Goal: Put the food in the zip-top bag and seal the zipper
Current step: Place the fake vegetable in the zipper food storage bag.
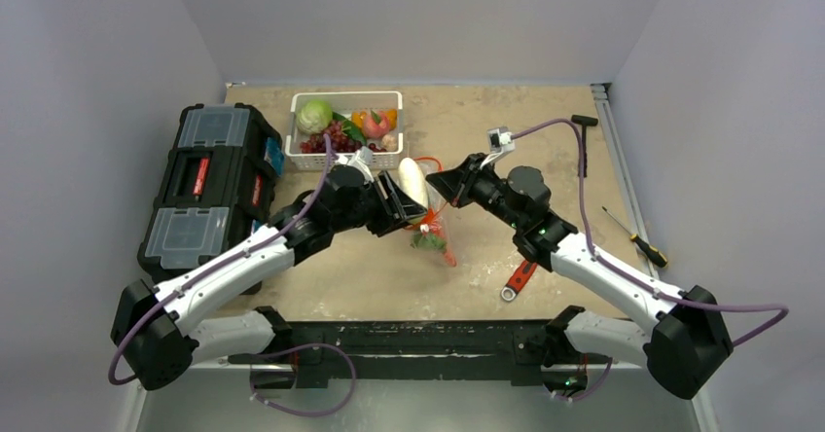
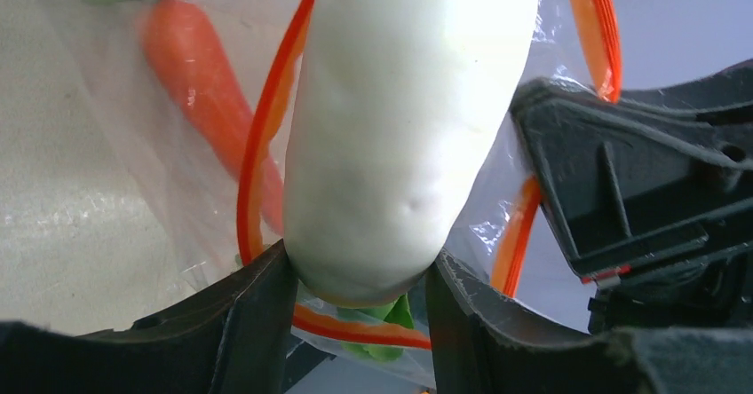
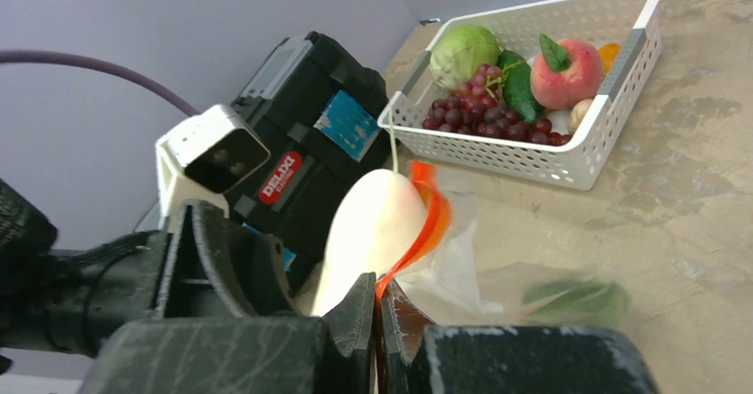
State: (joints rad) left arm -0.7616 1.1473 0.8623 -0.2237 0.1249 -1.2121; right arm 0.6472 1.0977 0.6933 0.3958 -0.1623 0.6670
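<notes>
Left fingers (image 2: 240,327) pinch white radish (image 2: 400,137) — smooth, glossy — inside orange zipper (image 2: 253,172) loop

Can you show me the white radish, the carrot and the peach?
white radish (image 2: 404,137), left wrist view, middle of its smooth white body.
carrot (image 2: 191,74), left wrist view, its orange side.
peach (image 3: 573,79), right wrist view, its pink front.
</notes>
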